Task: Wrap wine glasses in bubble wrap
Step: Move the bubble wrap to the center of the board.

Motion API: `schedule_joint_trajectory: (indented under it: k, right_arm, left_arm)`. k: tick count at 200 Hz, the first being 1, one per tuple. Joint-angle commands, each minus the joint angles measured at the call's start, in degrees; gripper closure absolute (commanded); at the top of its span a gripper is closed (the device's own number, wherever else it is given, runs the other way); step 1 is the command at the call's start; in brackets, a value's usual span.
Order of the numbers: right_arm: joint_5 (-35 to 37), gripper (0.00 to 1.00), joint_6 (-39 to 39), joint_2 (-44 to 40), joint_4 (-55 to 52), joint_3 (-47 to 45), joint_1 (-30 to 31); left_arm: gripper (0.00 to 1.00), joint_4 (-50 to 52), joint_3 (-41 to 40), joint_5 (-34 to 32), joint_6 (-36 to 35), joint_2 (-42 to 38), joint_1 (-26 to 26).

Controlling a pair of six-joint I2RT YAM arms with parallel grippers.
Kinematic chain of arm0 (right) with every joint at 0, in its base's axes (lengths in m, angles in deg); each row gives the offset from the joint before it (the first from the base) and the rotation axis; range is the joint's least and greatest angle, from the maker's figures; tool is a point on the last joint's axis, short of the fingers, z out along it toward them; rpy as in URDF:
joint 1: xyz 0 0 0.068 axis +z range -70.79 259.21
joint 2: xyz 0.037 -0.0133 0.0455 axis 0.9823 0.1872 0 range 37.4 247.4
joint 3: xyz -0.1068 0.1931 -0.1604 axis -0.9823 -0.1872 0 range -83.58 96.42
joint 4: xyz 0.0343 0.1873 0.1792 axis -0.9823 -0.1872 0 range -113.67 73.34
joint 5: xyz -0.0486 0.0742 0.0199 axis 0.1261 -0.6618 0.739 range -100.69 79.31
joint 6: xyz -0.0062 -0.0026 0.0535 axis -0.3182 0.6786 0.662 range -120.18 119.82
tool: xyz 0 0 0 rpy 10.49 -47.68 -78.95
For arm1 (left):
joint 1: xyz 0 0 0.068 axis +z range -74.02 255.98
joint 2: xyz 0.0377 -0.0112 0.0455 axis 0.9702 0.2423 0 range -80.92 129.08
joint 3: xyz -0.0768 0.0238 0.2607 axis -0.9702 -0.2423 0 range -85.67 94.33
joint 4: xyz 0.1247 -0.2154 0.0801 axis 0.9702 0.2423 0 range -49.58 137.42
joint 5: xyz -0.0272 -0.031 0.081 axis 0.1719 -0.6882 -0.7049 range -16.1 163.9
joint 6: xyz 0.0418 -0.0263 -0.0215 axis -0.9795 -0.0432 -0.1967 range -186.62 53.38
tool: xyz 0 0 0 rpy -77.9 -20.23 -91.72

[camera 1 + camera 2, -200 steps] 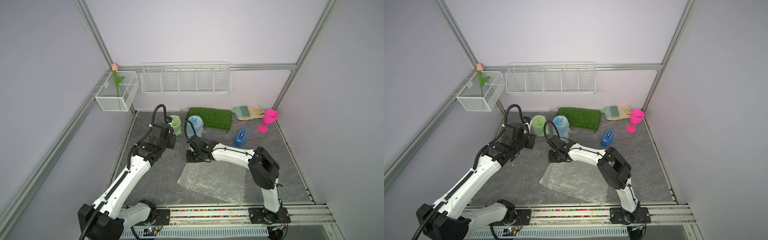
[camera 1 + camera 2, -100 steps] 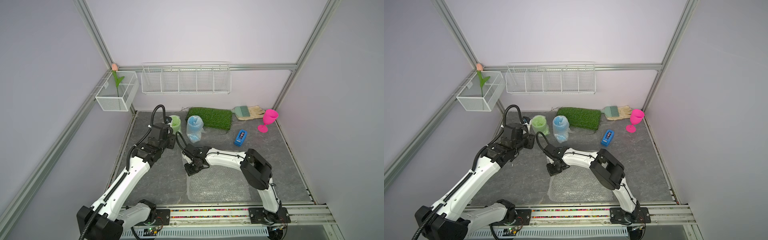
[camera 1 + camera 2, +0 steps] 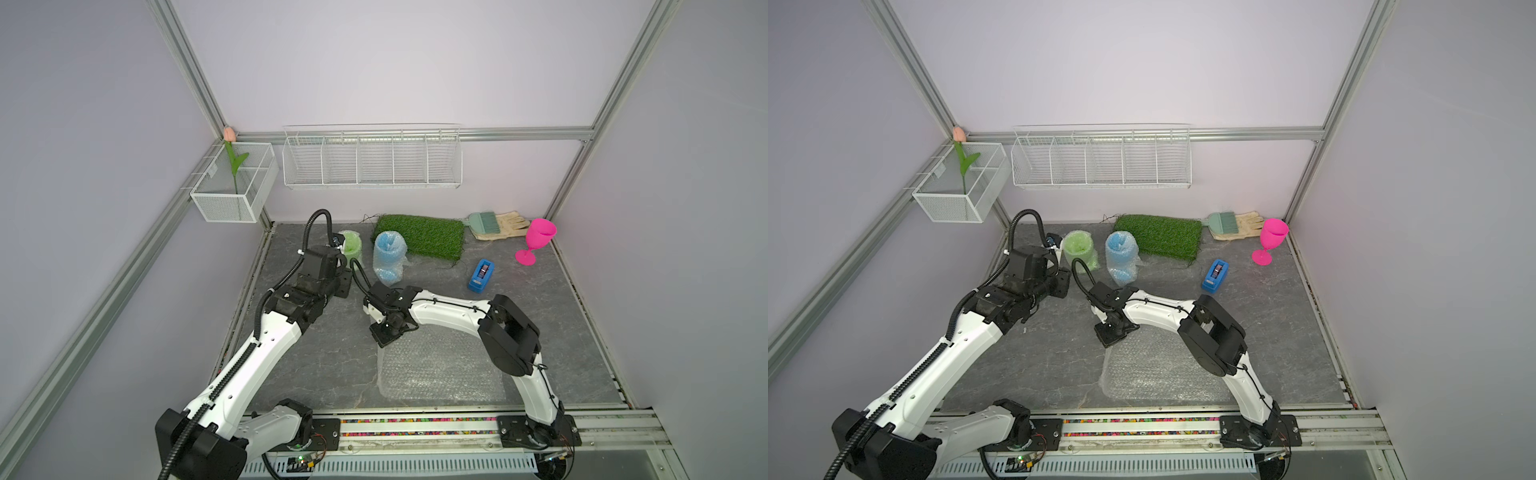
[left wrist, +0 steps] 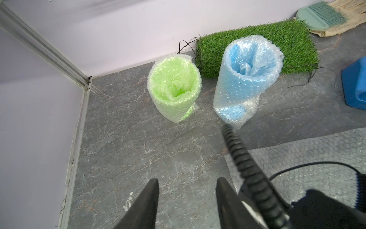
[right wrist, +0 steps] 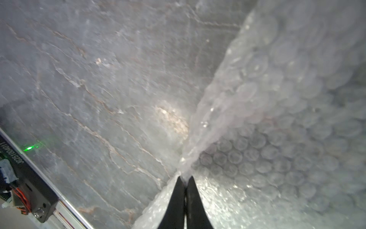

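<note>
1. The grey worktop is shown in both top views, with the two arms reaching across its near half.
2. A loose bubble wrap sheet is spread almost flat near the front rail. Only one corner on its far side is drawn upward.
3. The green glass and the blue glass are stood upright at the back, already wrapped, just beside the grass mat.
4. The pink glass is left bare and upright in the back right corner, well apart from the sheet.
5. The right pincer is clenched on the raised corner of the sheet. The left pincer is released and empty, held over bare worktop near the wrapped pair.
6. The step in hand is judged to be laying out the sheet for the last glass. Next, the corner is to be let go flat and the pink glass fetched and laid on the sheet. The light film may cling and shift on release.
</note>
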Motion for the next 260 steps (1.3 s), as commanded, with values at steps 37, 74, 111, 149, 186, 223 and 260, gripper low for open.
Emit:
schedule_joint_trajectory:
  k: [37, 74, 111, 149, 186, 223, 260]
  right_arm:
    - [4.9, 0.9, -5.0, 2.3, -5.4, 3.4, 1.7]
    - [5.5, 0.88, -5.5, 0.2, -5.5, 1.1, 1.0]
    - [3.7, 0.64, -3.7, -1.3, -4.0, 2.0, 0.6]
    - [-2.3, 0.35, -0.3, -8.2, 0.2, -0.8, -1.3]
    - [-4.8, 0.27, 3.7, -19.8, 4.6, -10.4, -7.1]
    - [-0.8, 0.25, 5.0, -33.1, 5.0, -22.0, -18.4]
    - [7.6, 0.09, -0.4, -43.5, 2.8, -27.8, -36.3]
  left_arm:
    - [0.51, -0.5, 0.1, 0.0, 0.3, 0.7, 0.2]
    - [0.51, -0.6, 0.3, -0.1, 0.2, 1.0, 0.2]
    - [0.51, -0.6, 0.2, -0.3, 0.4, 0.8, 0.2]
    - [0.51, -0.7, 0.3, 0.4, 1.1, 0.4, 0.1]
    - [0.5, 1.3, 2.7, 3.6, 3.1, 0.9, 0.2]
    - [0.51, 5.0, 4.8, 12.0, 6.7, 1.8, 0.2]
    - [0.51, 3.0, 1.3, 17.5, 11.4, 0.8, 0.0]
